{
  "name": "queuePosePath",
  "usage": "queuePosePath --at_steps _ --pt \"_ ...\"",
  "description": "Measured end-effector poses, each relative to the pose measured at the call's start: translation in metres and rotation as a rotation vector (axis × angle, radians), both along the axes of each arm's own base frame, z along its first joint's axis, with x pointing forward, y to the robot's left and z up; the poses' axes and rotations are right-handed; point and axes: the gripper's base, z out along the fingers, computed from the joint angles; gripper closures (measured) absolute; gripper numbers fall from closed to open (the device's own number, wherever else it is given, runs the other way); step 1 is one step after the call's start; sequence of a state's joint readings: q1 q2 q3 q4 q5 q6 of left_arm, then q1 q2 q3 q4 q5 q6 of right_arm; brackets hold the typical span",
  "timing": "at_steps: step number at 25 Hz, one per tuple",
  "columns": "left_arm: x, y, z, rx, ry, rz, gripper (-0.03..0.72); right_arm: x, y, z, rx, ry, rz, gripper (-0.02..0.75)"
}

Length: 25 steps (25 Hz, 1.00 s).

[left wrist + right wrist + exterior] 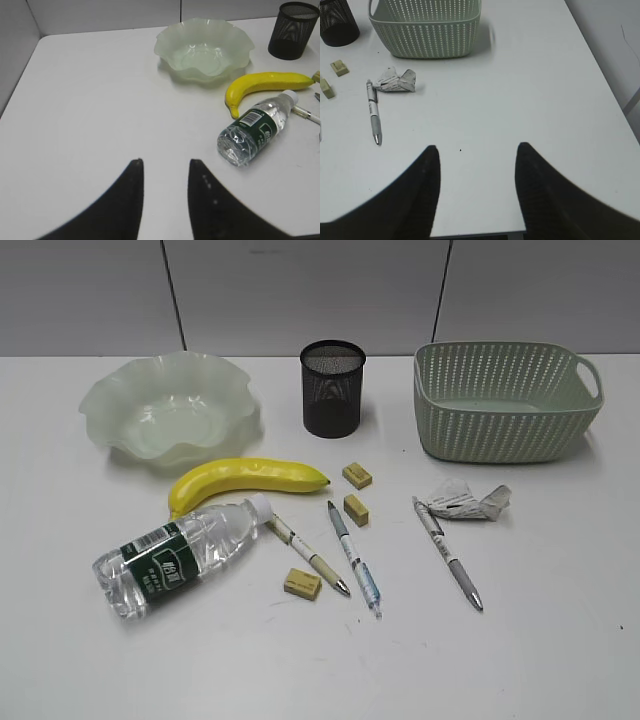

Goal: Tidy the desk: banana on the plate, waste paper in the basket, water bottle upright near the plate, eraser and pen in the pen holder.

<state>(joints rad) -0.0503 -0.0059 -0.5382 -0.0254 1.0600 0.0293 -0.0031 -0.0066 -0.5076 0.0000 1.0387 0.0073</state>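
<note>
Lying on its side on the plain white desk (560,640): clear plastic water bottle (178,557), dark green label, white cap touching the curved yellow banana (245,480). Banana rests just in front of the pale green wavy-rimmed glass-like plate (170,405). Black wire-mesh pen holder (332,388) upright at centre back; sage-green perforated plastic basket (505,400) to its right. Crumpled white waste paper (463,501) near the basket's front, a grey-and-white pen (447,551) just beside it. Two more pens (353,557) and three small tan erasers (357,476) lie between bottle and paper. Left gripper (165,172) over bare desk, fingers apart, holding nothing. Right gripper (477,157) likewise spread, holding nothing.
</note>
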Motion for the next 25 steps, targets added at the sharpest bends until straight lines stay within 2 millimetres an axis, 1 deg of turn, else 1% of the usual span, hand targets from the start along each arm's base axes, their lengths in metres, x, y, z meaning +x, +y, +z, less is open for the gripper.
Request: queuePosePath --at_steps 25 --pt "0.0000 0.0000 0.0000 0.000 0.000 0.000 0.461 0.0000 0.0000 0.0000 0.000 0.000 0.000 0.345"
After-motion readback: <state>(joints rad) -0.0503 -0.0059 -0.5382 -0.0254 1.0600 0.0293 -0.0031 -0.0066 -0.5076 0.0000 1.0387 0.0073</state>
